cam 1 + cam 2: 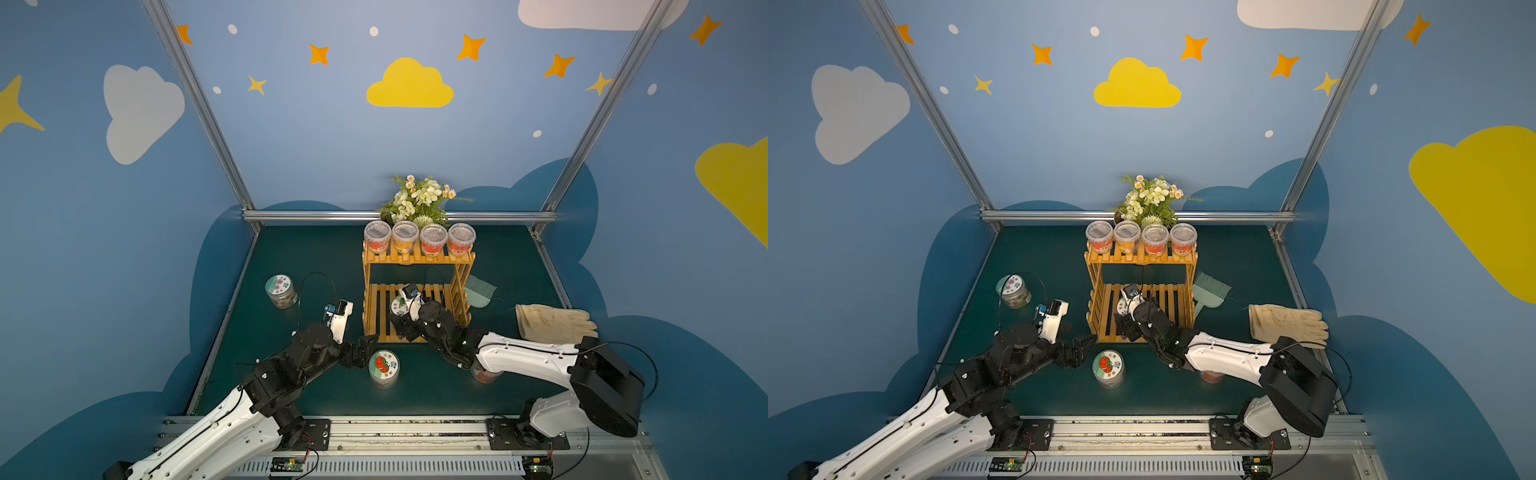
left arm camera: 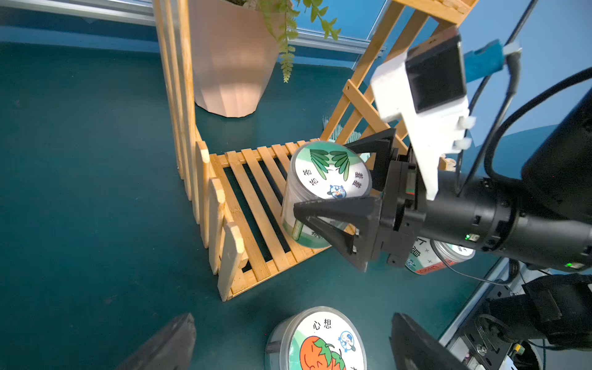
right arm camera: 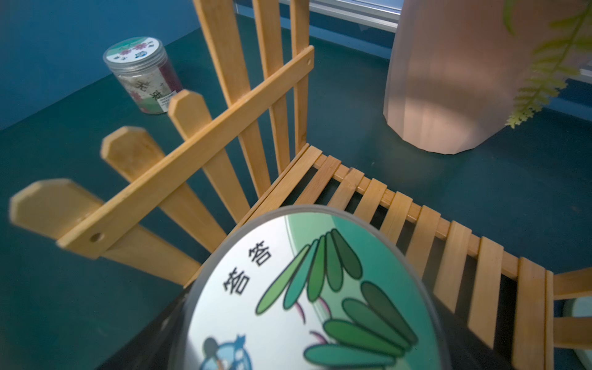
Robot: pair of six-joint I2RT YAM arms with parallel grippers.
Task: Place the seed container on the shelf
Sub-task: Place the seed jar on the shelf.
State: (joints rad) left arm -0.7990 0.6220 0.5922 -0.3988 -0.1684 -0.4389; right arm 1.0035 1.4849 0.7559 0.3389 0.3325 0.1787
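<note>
The seed container [image 2: 326,179], a clear jar with a green-leaf lid, is tilted low over the lower tier of the shelf [image 1: 415,259], near its left side. I cannot tell whether its base touches the slats [image 2: 256,198]. My right gripper [image 1: 400,316] is shut on this jar, with a black finger [image 2: 336,208] on each side. In the right wrist view the lid [image 3: 307,288] fills the foreground over the slats [image 3: 416,230]. My left gripper [image 1: 363,351] is open on the left of the shelf's front, just above a tomato-lid jar [image 1: 383,365].
Several jars [image 1: 419,239] line the top tier, with a pink flower pot [image 2: 230,64] behind the shelf. A flower-lid jar [image 1: 281,291] stands far left. A red-label jar [image 1: 484,376] sits under my right arm. A teal brush [image 1: 480,291] and gloves [image 1: 555,322] lie to the right.
</note>
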